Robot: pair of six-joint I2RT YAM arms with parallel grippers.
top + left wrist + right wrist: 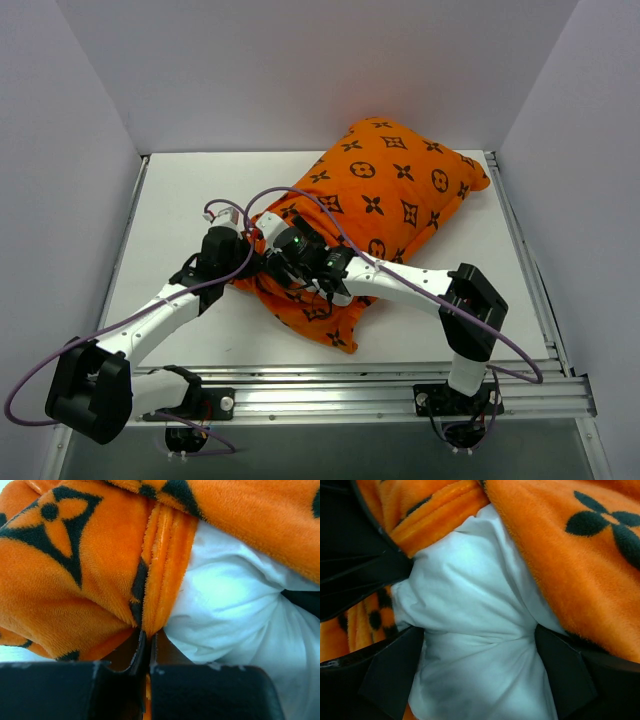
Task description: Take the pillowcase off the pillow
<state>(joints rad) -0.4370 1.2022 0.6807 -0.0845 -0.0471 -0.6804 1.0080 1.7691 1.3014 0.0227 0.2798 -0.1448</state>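
Observation:
The orange pillowcase (390, 205) with black flower motifs lies diagonally across the table, still around the pillow. My left gripper (148, 642) is shut on the pillowcase's folded hem (160, 565) at its open near-left end. The white pillow (235, 610) bulges out of that opening. My right gripper (480, 645) is closing on a bunch of the white pillow (475, 630), its fingers (395, 670) still wide open on both sides. In the top view both grippers meet at the case's near-left end, the left gripper (248, 240) beside the right gripper (283, 243).
The white table (180, 200) has grey walls at left, back and right. An aluminium rail (400, 385) runs along the near edge, another along the right side. Purple cables loop over both arms.

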